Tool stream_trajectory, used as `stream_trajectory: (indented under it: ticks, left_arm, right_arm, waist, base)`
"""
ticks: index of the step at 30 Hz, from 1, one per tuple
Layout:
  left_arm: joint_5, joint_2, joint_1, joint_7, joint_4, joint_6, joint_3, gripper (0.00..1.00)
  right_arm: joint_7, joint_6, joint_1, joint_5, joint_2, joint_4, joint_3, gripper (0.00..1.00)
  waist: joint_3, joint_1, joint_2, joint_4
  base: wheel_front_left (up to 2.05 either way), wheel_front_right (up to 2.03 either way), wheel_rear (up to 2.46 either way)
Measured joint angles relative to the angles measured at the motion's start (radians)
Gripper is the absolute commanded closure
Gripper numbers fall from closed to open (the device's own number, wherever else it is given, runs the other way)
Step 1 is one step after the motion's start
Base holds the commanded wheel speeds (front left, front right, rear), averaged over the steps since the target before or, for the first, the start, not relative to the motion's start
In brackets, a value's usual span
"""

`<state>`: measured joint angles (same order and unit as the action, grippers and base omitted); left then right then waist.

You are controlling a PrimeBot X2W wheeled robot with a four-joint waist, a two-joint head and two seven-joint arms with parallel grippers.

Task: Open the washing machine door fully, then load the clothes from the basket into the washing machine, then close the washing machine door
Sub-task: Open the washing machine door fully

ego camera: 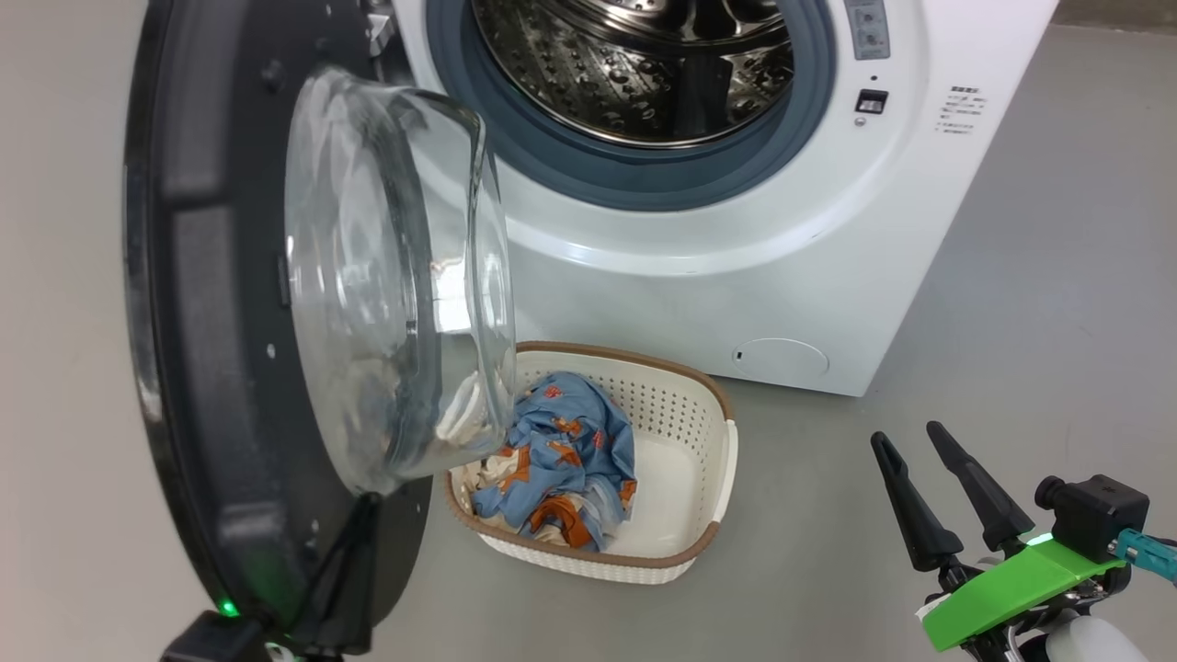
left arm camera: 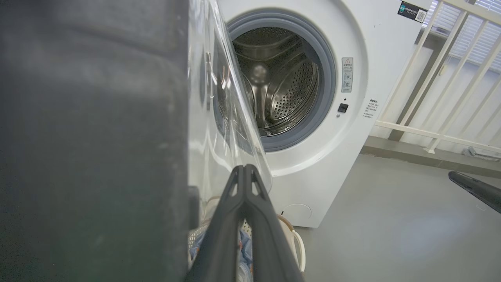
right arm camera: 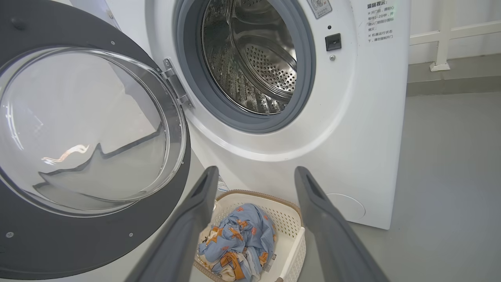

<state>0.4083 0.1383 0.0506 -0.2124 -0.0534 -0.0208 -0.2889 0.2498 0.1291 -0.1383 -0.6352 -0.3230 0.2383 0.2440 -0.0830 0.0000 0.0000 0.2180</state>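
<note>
While your left claw (left arm camera: 244, 169), fingers together and empty, sits low beside the washing machine door (ego camera: 211, 322), perhaps touching, sweep the door further left; your right claw (ego camera: 906, 432) hangs open, empty, right of the basket (ego camera: 726, 441).

Smooth grey floor (ego camera: 1057, 276) spreads all around; a white railing (left arm camera: 442, 78) stands on a raised grey kerb (left arm camera: 415, 156), slatted blinds (left arm camera: 481, 35) behind it.
</note>
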Motion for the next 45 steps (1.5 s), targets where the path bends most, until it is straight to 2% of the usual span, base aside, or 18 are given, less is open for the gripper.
stream_trajectory:
  ticks: [18,26,32,45]
  left_arm:
    - [0.032,0.062,-0.067,0.002,0.044,0.022,0.103,1.00]
    - [0.062,0.098,-0.114,0.010,0.117,0.022,0.140,1.00]
    - [0.081,0.123,-0.164,0.023,0.181,0.016,0.164,1.00]
    - [0.168,0.146,-0.324,0.056,0.371,-0.037,0.204,1.00]
  right_arm:
    - [0.000,0.000,0.000,0.000,0.000,0.000,-0.002,0.00]
    - [0.000,0.000,0.000,0.000,-0.001,0.000,-0.001,0.00]
    - [0.000,0.000,0.000,0.000,0.002,0.000,-0.002,0.00]
    - [0.000,0.000,-0.006,0.000,0.005,0.000,0.002,0.00]
  waist:
    - [-0.015,0.0000,0.0000,0.067]
    - [-0.022,0.0000,0.0000,0.097]
    - [-0.032,0.0000,0.0000,0.122]
    - [-0.070,0.0000,0.0000,0.172]
  base:
    - [0.00,0.00,0.00]
    - [0.00,0.00,0.00]
    - [0.00,0.00,0.00]
    - [0.00,0.00,0.00]
